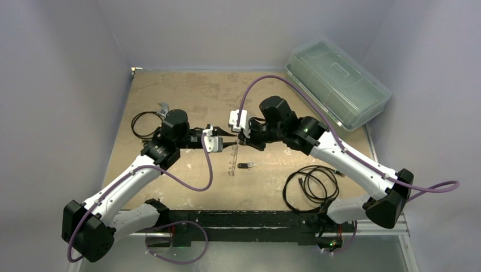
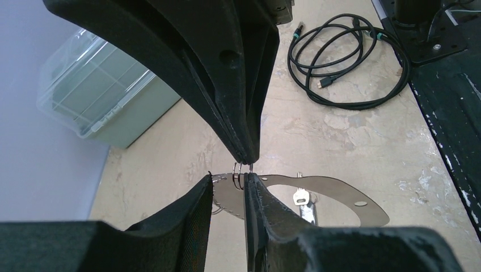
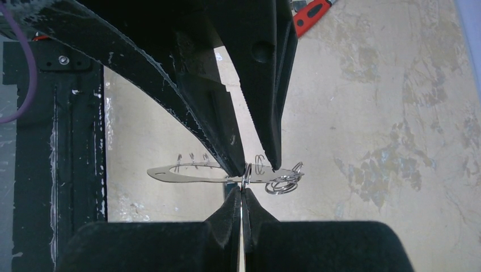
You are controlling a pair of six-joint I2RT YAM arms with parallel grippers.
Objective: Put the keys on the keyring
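The keyring [image 2: 340, 195] is a flat silver loop with small split rings strung on its rim. It hangs level in the air over the table's middle. My left gripper [image 2: 227, 180] is part open at its narrow end. My right gripper [image 3: 243, 190] is shut on one small split ring [image 3: 247, 171] on the rim, tip to tip with the left gripper [image 1: 230, 144]. The keyring also shows in the right wrist view [image 3: 187, 177]. The black-headed key [image 1: 245, 165] lies loose on the table just below the right gripper [image 1: 243, 139]; it shows under the loop [image 2: 302, 198].
A clear plastic box [image 1: 338, 90] stands at the back right. One coiled black cable [image 1: 312, 182] lies at the front right, another [image 1: 142, 122] by the left arm. A red-handled wrench [image 3: 309, 14] lies behind the left arm. A black base rail [image 1: 238, 218] runs along the near edge.
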